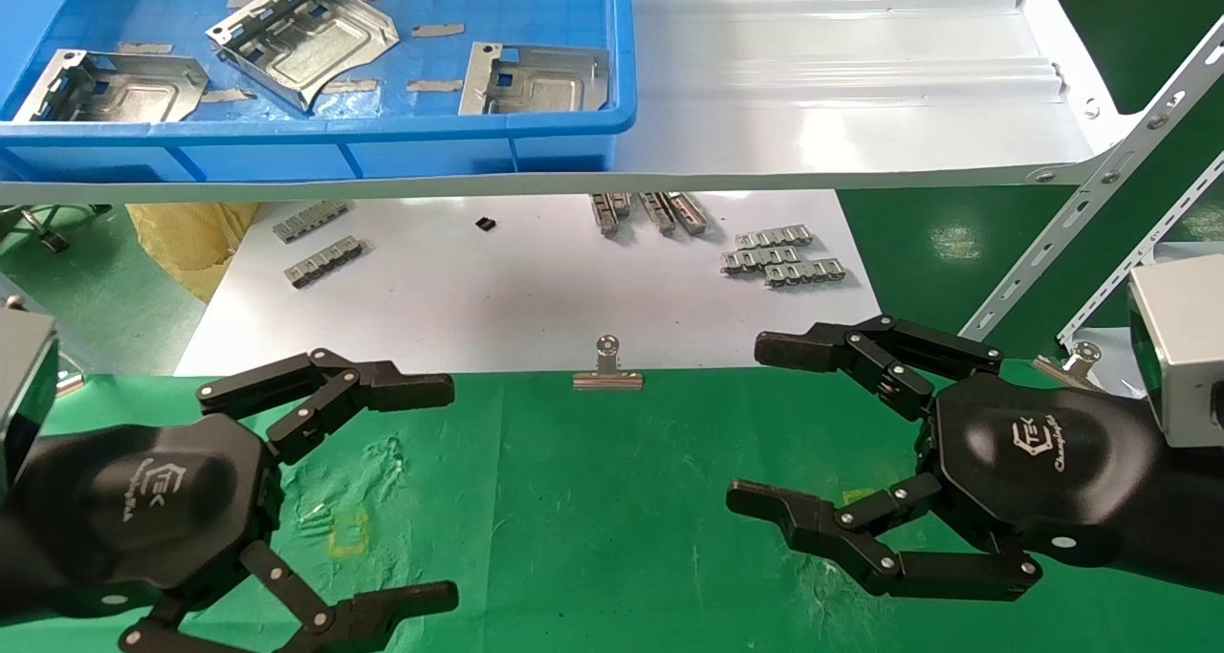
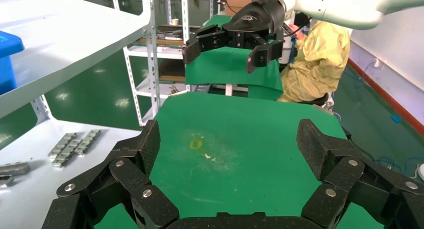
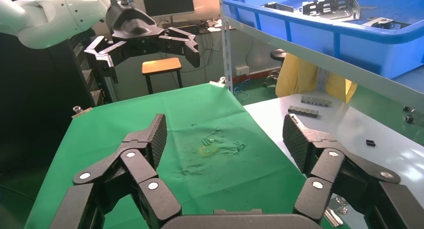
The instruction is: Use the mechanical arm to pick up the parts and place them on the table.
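Both of your black two-fingered robot hands are held high over the wrinkled bright green cloth table (image 1: 593, 519), the left hand (image 1: 382, 486) at the lower left of the head view and the right hand (image 1: 765, 424) at the lower right, well apart. Each one has its fingers spread wide and holds nothing. Your silvery stamped sheet-metal plates (image 1: 301, 36) are all up in the blue plastic bin (image 1: 382, 141) at the upper left, three of them lying on its floor. Small grey toothed strips (image 1: 779, 256) lie scattered on the glossy white sheet (image 1: 478, 299) mid-frame, and a silver binder clip (image 1: 607, 366) sits right at its edge by the green cloth.
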`<state>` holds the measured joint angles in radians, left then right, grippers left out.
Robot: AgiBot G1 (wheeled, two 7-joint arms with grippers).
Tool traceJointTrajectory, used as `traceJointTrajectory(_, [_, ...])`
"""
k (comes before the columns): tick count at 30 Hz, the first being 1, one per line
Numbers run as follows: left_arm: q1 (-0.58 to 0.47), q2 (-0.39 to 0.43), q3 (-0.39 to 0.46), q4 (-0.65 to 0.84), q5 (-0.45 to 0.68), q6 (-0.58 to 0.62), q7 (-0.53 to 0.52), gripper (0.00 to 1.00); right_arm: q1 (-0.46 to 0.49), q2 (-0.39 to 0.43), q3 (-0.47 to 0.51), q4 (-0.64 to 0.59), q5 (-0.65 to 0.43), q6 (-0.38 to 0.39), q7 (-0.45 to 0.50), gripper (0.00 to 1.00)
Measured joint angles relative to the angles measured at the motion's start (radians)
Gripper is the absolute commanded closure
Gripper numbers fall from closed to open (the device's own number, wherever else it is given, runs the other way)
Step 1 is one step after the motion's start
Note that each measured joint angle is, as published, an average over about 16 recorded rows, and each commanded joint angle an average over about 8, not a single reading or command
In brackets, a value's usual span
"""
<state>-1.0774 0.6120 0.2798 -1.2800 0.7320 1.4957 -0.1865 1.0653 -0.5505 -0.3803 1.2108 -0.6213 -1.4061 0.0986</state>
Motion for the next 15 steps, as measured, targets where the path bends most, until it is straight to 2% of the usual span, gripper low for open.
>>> traceJointTrajectory(15, [0.000, 0.000, 0.000, 0.000, 0.000, 0.000, 0.000, 0.00, 0.000, 0.000, 0.000, 0.000, 0.000, 0.000, 0.000, 0.00])
